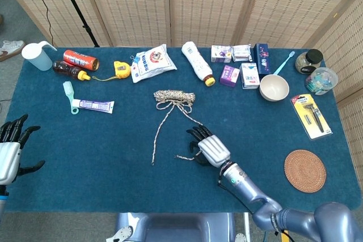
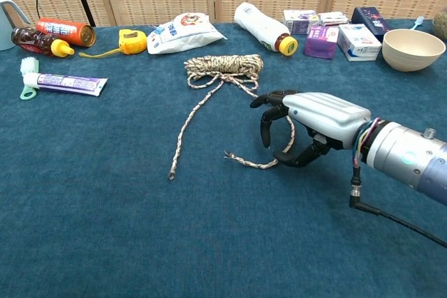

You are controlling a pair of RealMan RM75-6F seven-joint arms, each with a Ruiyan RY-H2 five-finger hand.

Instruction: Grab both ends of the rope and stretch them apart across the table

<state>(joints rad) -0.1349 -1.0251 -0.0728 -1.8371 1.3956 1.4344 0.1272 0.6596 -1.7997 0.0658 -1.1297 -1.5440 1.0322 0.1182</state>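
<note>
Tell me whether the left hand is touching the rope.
Apart. The head view shows the left hand at the table's left edge, with bare blue cloth between it and the nearest rope end.

Staged test space — wicker screens point(image 1: 170, 4), cloth-covered table point(image 1: 85, 134).

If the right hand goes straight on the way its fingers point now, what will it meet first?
Probably the rope: the right hand points up-left toward its strands and the coiled bundle beyond. Depth is unclear.

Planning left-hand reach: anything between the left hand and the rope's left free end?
Only bare blue table between the left hand and the rope end, per head view.
</note>
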